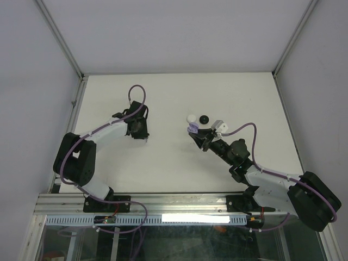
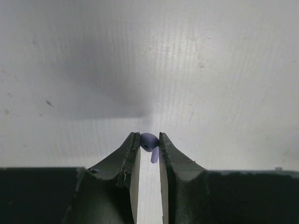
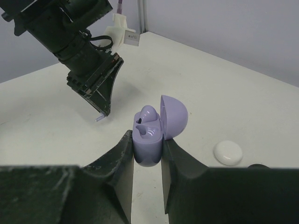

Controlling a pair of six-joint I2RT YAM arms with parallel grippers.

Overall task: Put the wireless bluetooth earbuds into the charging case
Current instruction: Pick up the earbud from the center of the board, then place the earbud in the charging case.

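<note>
My left gripper (image 2: 149,140) is shut on a lavender earbud (image 2: 148,141), pinched at the fingertips with its stem sticking out past them, above the white table. In the top view this gripper (image 1: 144,136) is left of centre. My right gripper (image 3: 148,147) is shut on the open lavender charging case (image 3: 148,140), lid (image 3: 176,116) up at the right. A lavender earbud (image 3: 150,114) seems seated in its far socket. In the top view the right gripper (image 1: 196,134) holds the case (image 1: 192,129) near the table's middle. The left gripper (image 3: 100,100) shows apart to the case's upper left.
A round white case (image 1: 191,117) and a round black case (image 1: 204,120) lie just behind my right gripper. The white case shows in the right wrist view (image 3: 228,152), with the black case (image 3: 258,165) at its right. White walls enclose the table (image 1: 179,92).
</note>
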